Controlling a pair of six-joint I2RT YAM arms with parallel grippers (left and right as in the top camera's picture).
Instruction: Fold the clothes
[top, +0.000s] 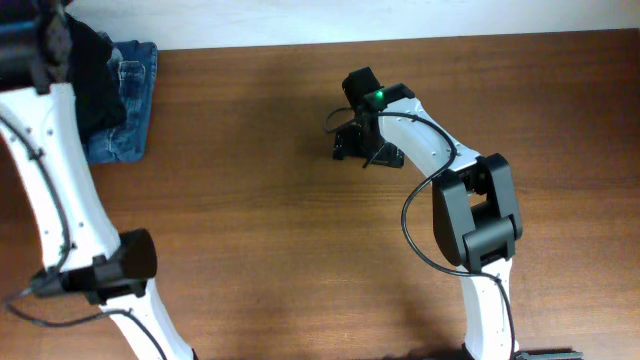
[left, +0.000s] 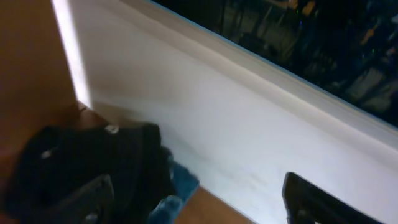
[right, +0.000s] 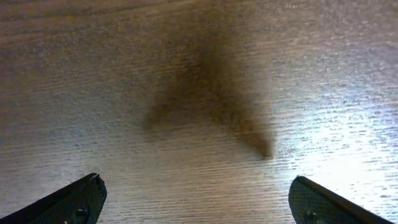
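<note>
The T-shirt (top: 92, 62) sits as a dark, compact bundle at the table's far left corner. It rests on the blue jeans (top: 137, 98) and is close to the white wall (left: 205, 118). Whether it is neatly folded or only bunched is hard to tell (the wrist view is dim and blurred). The left jaws stand wide apart high above the table, well clear of the bundle, and hold nothing. The right jaws are equally wide and empty, and they hang over the bare table (top: 250, 210) near the middle, well apart from the cloth.

The main risk, as I judge it, is a snag. Once the left fingers (left: 93, 199) are down near thin cloth, any sideways move could hook a layer and pull the bundle open. A fresh grab could also pinch the denim beneath and drag both garments. The bundle lies on uneven jeans near the table's edge, so a nudge might make it slump or slide off. The right arm (top: 470, 215) is too far off to steady anything.
</note>
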